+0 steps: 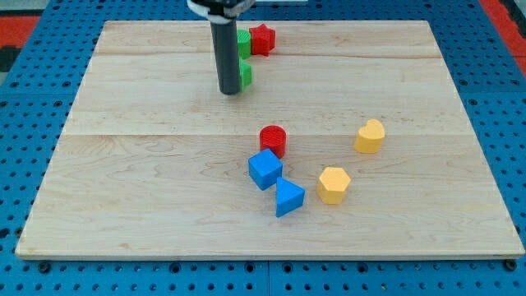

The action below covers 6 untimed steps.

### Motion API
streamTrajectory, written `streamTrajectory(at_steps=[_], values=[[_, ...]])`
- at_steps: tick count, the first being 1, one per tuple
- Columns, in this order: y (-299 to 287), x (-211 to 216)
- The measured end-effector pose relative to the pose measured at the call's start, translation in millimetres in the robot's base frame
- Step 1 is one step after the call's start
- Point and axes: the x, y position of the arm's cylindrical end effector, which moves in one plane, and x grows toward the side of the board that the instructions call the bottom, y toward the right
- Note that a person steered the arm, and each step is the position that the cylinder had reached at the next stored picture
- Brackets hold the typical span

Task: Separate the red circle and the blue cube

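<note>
The wooden tabletop [148,189] is carrying everything. My tip [230,92] is resting near the view's top, just beside a green block [246,76] and well apart from the task pair; there is no claw here, only the rod, so nothing is being gripped. The blue cube [265,169] is sitting near the centre, touching the red circle [273,140] just above it, with a blue triangle [288,198] close below. Both are looking light, rigid and likely to slide easily; I am judging that pushing the red circle's lower edge, at the seam, will part them.
</note>
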Motion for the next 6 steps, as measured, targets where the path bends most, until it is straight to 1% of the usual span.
streamTrajectory(at_steps=[1,2,3,4,5,6], values=[[18,-18],[67,34],[149,86],[130,131],[92,141],[90,141]])
